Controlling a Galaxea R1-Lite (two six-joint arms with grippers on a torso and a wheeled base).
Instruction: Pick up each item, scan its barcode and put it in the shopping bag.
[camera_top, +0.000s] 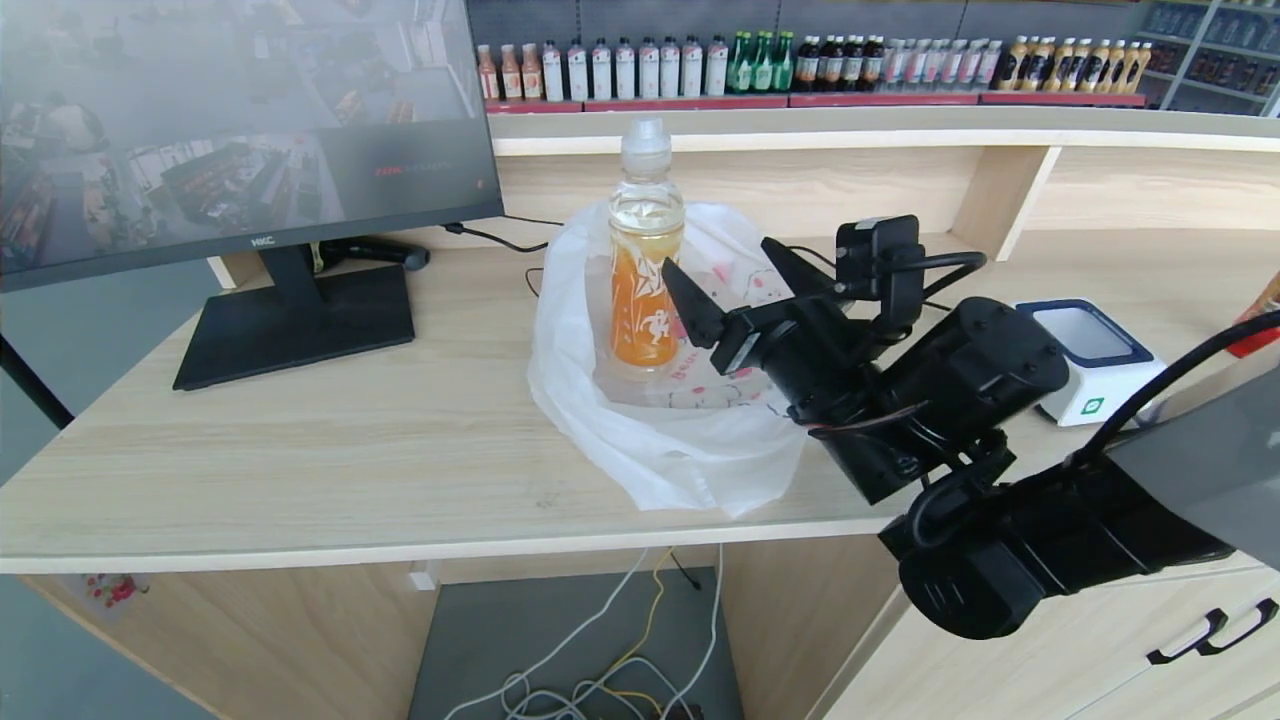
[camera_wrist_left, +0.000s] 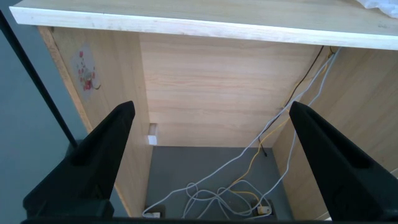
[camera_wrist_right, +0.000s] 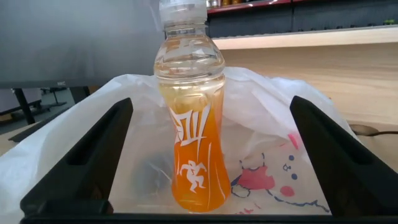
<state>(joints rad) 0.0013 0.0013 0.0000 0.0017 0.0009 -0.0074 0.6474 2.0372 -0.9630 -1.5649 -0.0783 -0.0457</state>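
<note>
A clear bottle of orange drink (camera_top: 645, 262) with a pale cap stands upright inside the white plastic shopping bag (camera_top: 660, 440) on the wooden counter (camera_top: 380, 440). My right gripper (camera_top: 745, 280) is open just right of the bottle, its fingers apart and holding nothing. In the right wrist view the bottle (camera_wrist_right: 191, 118) stands ahead between the spread fingers (camera_wrist_right: 93, 155), with the bag (camera_wrist_right: 273, 137) around it. My left gripper (camera_wrist_left: 211, 162) is open in front of the counter edge, facing the cabinet recess.
A white and blue barcode scanner (camera_top: 1090, 360) sits on the counter at the right. A monitor (camera_top: 240, 130) on a black stand occupies the left back, with a handheld scanner (camera_top: 370, 252) behind it. Cables (camera_wrist_left: 236, 180) hang under the counter. Shelves of bottles (camera_top: 800, 62) line the background.
</note>
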